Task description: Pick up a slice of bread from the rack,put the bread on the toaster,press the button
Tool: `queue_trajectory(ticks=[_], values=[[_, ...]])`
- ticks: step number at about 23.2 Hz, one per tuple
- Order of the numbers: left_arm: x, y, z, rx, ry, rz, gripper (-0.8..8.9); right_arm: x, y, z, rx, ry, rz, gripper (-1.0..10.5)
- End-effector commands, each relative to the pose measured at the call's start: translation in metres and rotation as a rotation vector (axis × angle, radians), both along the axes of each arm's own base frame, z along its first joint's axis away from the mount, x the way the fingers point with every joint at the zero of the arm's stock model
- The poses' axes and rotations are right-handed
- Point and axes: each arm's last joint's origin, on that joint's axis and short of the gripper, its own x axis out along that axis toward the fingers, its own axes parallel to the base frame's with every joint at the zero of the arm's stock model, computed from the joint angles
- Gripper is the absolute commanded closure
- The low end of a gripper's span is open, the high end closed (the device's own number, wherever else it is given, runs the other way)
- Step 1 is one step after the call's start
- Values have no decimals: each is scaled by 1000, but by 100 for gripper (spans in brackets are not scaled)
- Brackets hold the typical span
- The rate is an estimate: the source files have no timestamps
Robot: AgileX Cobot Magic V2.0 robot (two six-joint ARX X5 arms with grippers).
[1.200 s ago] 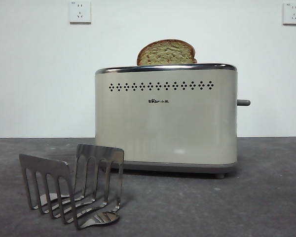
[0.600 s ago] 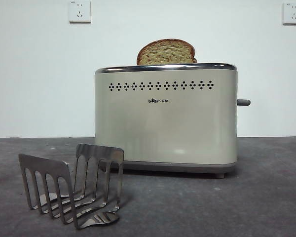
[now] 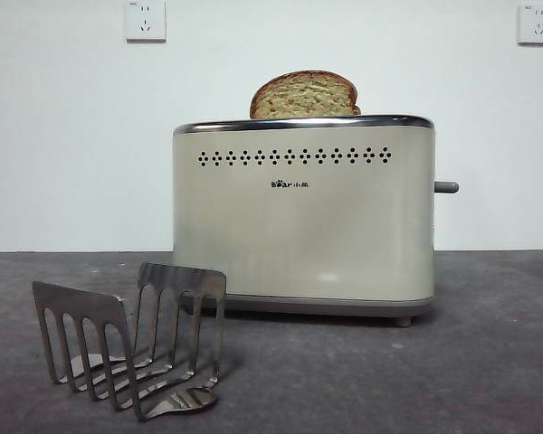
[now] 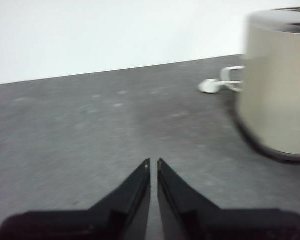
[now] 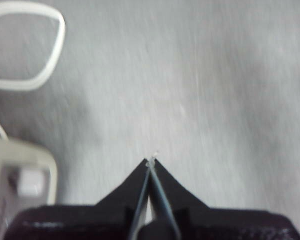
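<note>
Nothing has shifted since the earlier frames apart from a slight drift of the whole front view. From left to right: rack [image 3: 131, 348] stands empty on the grey table [image 3: 434, 362], near the front; behind it sits the toaster [image 3: 303, 217], bread [image 3: 304, 95] poking up from its top slot; the button [image 3: 446, 187] juts from its right end. Left gripper [image 4: 154, 165] hangs over bare table beside the toaster, jaws almost touching, holding nothing. Right gripper [image 5: 151, 162] is pinched together, empty, above the table near a white cord [image 5: 27, 45].
</note>
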Motion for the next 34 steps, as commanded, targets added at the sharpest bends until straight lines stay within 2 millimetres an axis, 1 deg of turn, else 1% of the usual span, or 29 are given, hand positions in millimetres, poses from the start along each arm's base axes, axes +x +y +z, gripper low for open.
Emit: queue_trajectory(ticks=[1,6,17,19,21,23,24,26,29,31,33,34], values=[[0,3,-7,-15,51,90,786,6,0,3,-4,-57,3,946],[0,3,-7,-34,45,106,786,11,0,8,-5,-125,3,947],[2,3,-10,-31,84,106,786,11,0,7,-14,-130,-6,946],[2,3,-10,-31,92,107,786,0,-1,11,-43,-161,-32,946],[2,3,-11,-30,97,107,786,-18,3,7,-41,-251,-19,946],[3,3,-11,-30,102,107,786,-44,5,-8,-80,-377,-4,946],[3,3,-11,-30,103,107,786,-59,5,-19,-96,-449,-7,946],[3,3,-11,-30,105,106,786,-92,5,-51,-119,-578,6,946],[3,3,-11,-30,105,106,786,-138,6,-110,-104,-798,61,946],[3,3,-11,-30,105,107,786,-154,6,-137,-115,-854,75,946],[3,3,-11,-30,105,107,786,-166,6,-163,-117,-875,80,946],[3,3,-12,-30,106,106,786,-169,6,-172,-114,-878,86,946]])
